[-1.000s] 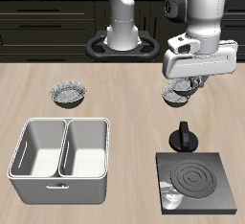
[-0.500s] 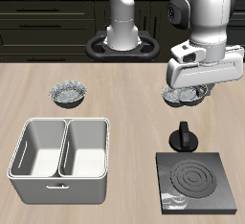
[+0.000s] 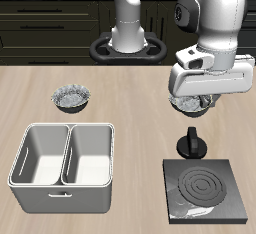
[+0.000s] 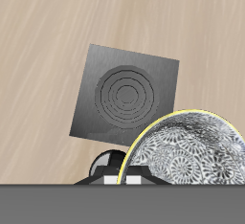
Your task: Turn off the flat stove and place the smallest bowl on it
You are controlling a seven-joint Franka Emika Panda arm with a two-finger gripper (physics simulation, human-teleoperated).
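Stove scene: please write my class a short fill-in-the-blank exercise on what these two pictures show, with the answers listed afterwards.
1. The coils of the stove look ____, not red.
2. The white tray has ____ basins.
3. The gripper is above a crinkled grey ____.
4. In the wrist view, a round black ____ sits at the stove's edge.

Missing words: dark; two; bowl; knob

No text, label or number is readable.
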